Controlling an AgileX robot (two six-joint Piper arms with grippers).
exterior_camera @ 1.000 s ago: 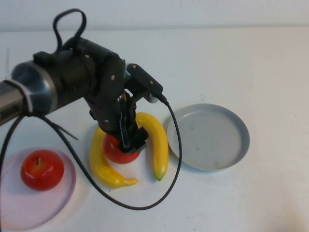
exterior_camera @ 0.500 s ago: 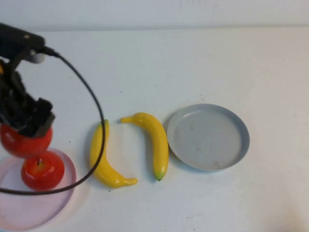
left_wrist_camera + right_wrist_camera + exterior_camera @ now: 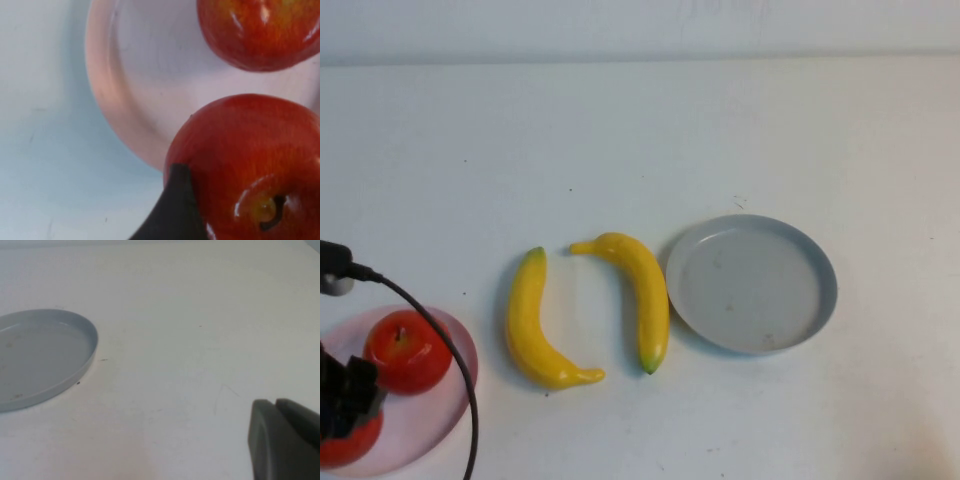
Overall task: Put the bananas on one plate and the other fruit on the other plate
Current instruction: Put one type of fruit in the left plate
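The left gripper (image 3: 342, 405) is hanging over the near edge of the pink plate (image 3: 450, 390), its fingers (image 3: 175, 210) spread wide around a red apple (image 3: 345, 440); the apple is still held above the plate, not touching it. A second apple (image 3: 407, 350) is lying on the same plate just beside it. Two bananas (image 3: 540, 325) are lying on the table between the pink plate and the grey-blue plate (image 3: 752, 283). The right gripper (image 3: 285, 440) is sitting fully closed, holding nothing, well apart from that plate.
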